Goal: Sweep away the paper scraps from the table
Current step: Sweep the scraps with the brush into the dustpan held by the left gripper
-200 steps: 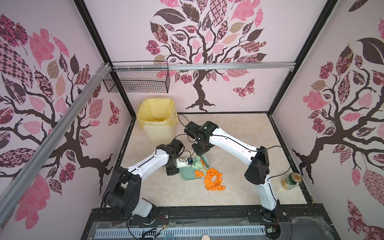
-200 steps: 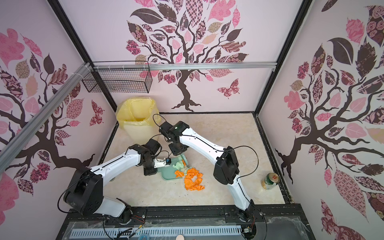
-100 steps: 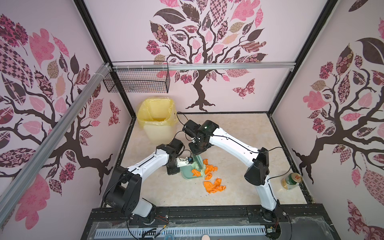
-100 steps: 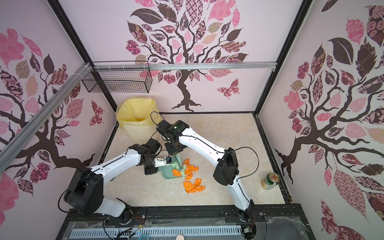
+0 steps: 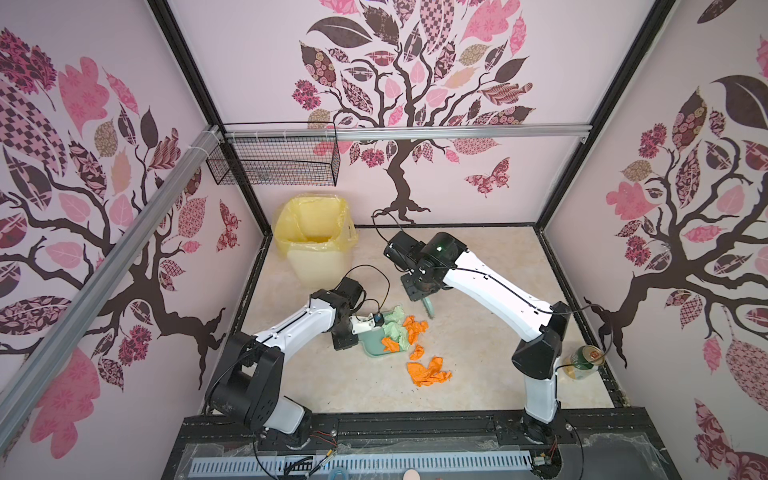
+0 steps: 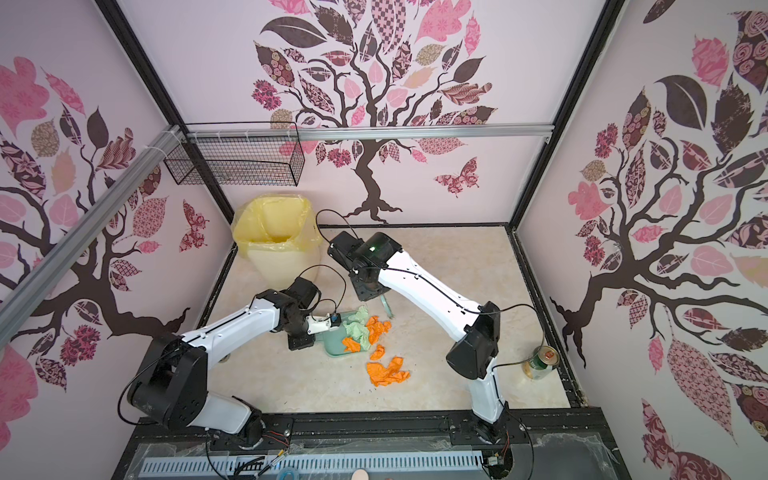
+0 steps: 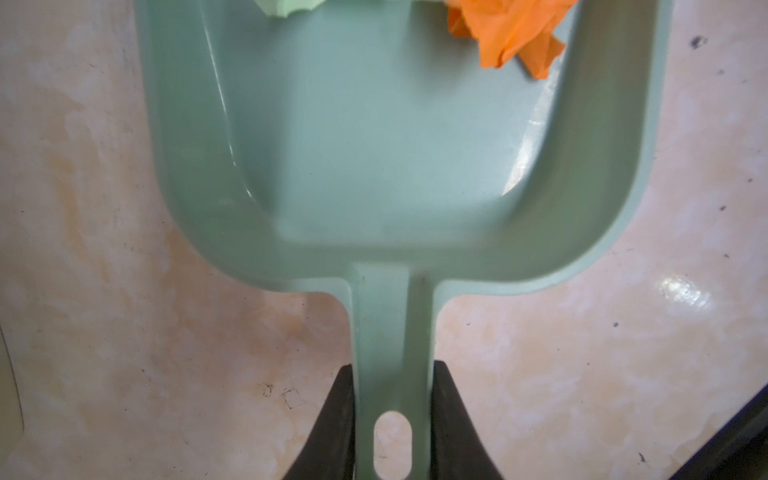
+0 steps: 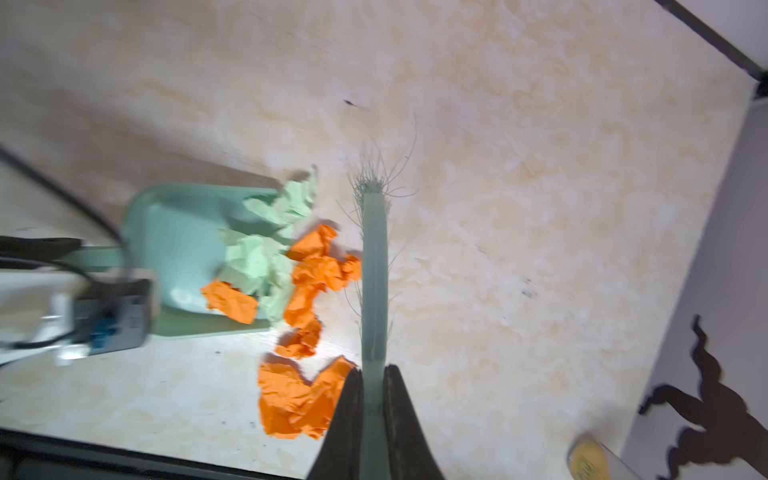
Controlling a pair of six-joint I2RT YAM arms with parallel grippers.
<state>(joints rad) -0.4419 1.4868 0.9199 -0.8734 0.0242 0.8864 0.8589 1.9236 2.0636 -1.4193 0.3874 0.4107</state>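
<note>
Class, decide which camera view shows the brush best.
The right wrist view: the brush runs full length from the right gripper, shut on its handle, to the splayed bristles. Both top views show only a short teal sliver of it. The left wrist view does not show it.

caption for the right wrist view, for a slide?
Right hand grips the brush beside orange and green paper scraps at the dustpan mouth on the table.
</note>
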